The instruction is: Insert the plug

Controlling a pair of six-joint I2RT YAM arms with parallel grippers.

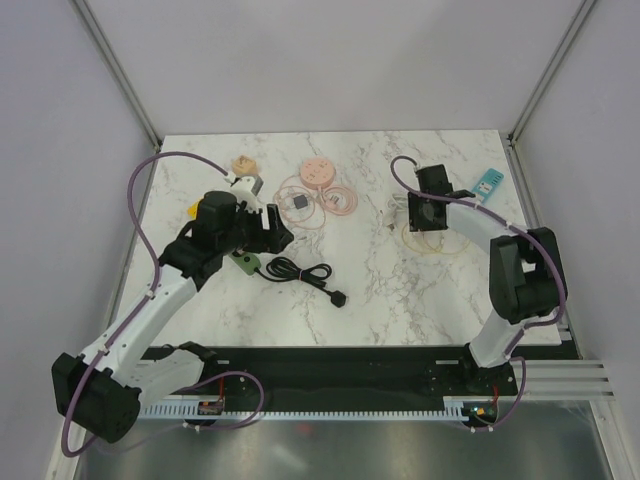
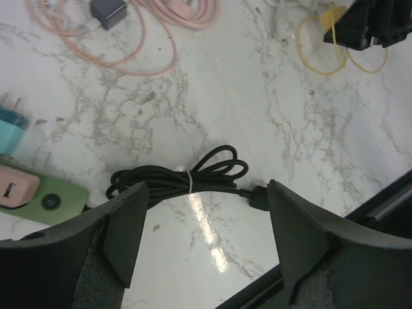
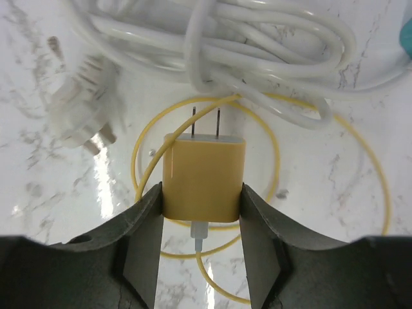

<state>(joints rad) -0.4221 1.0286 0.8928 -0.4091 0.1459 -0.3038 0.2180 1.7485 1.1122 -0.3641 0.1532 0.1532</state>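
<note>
Overhead, the white marble-patterned tabletop (image 1: 400, 290) carries everything. The left hand (image 1: 272, 235) is at left centre, just beside a flat green plastic power strip (image 1: 243, 262). A bundled black power cord (image 1: 300, 270) lies just right of the strip and ends in a black plug (image 1: 340, 297). The right hand (image 1: 428, 213) is over the far right part of the tabletop; from this height I cannot tell its grip. A loose coil of pink cable (image 1: 325, 197) lies farther back, between the two hands.

From the left wrist, the left hand (image 2: 206, 187) is spread wide, with nothing held between its fingers (image 2: 125, 232). The black cord (image 2: 180, 177), cinched by a white tie (image 2: 190, 182), lies on the tabletop beyond them. The green strip (image 2: 48, 203) shows at the left edge with a pink adapter (image 2: 14, 190) seated in it.

From the right wrist, the right hand (image 3: 201, 190) is closed on a mustard-yellow plastic wall charger (image 3: 203, 174), its fingers pressing both sides. The charger's two metal prongs (image 3: 206, 122) point away from the wrist, toward a tangle of thick white cable (image 3: 257, 38). A thin yellow cable (image 3: 273, 151) loops on the marble behind the charger.
</note>
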